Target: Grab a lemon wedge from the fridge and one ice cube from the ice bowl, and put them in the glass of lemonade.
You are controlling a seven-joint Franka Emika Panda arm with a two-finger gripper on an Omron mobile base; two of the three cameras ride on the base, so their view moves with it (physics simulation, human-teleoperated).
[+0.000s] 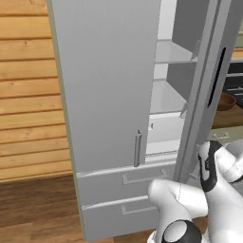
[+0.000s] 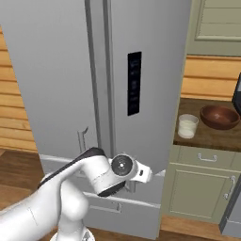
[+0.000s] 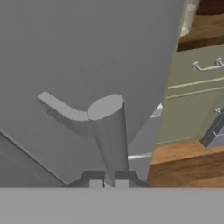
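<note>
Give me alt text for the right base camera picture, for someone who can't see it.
A white robot arm reaches to the lower edge of a tall grey fridge, its right door swung open and carrying a black panel. To the right, a wooden counter holds a glass of lemonade and a brown bowl.

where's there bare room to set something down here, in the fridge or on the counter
Inside the fridge, the two white shelves seen past the open door look bare. On the wooden counter, free wood lies in front of the glass of lemonade and brown bowl; those two sit close together.
</note>
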